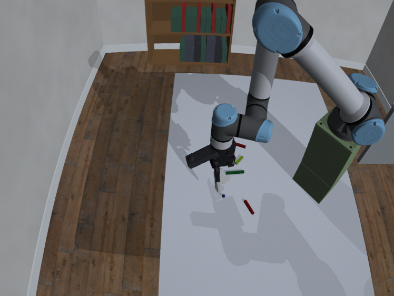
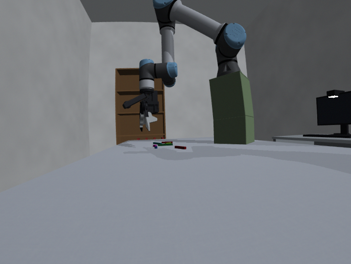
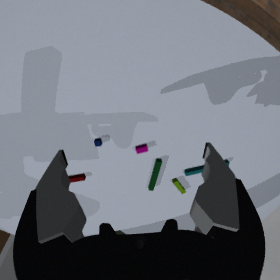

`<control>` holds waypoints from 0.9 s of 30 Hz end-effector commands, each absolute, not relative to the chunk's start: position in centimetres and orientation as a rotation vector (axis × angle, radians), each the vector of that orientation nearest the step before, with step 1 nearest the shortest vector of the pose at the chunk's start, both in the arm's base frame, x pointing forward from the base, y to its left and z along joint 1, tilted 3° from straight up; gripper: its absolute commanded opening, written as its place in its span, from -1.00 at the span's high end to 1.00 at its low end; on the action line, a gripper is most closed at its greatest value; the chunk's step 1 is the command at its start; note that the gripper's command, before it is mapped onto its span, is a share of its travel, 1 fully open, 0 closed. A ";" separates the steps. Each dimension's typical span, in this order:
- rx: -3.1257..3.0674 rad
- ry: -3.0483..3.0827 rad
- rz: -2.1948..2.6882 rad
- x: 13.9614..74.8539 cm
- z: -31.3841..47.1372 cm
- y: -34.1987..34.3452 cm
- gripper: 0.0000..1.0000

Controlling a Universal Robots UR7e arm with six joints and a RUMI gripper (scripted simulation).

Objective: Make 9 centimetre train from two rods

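My gripper (image 1: 216,186) is open and empty, hanging above the table over the cluster of rods. In the wrist view its fingers frame the rods below. There the blue rod (image 3: 98,142) lies to the left, the magenta rod (image 3: 141,148) in the middle, the green rod (image 3: 155,174) below it, and the lime rod (image 3: 179,185) and turquoise rod (image 3: 196,170) to the right. A red rod (image 3: 77,178) is partly hidden by the left finger. From above I see the green rod (image 1: 235,171), lime rod (image 1: 239,159), blue rod (image 1: 223,196) and two red rods (image 1: 248,206) (image 1: 240,145). All rods lie apart.
The arm's green pedestal (image 1: 324,162) stands at the right of the table. A bookshelf (image 1: 190,31) stands against the far wall beyond the table. A monitor (image 2: 333,109) sits on a desk at the far right.
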State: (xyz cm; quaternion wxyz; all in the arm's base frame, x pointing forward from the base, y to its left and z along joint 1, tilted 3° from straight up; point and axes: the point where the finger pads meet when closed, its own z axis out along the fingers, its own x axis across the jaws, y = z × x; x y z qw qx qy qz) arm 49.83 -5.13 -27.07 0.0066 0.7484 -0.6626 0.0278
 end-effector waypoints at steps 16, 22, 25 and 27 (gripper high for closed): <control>1.748 -2.605 0.095 49.1 -27.0 -5.5 -1.00; 1.562 -2.726 0.095 48.9 -27.0 -5.7 -1.00; 1.465 -2.782 0.095 48.7 -27.0 -5.7 -1.00; 1.399 -2.817 0.095 48.6 -27.0 -5.8 -1.00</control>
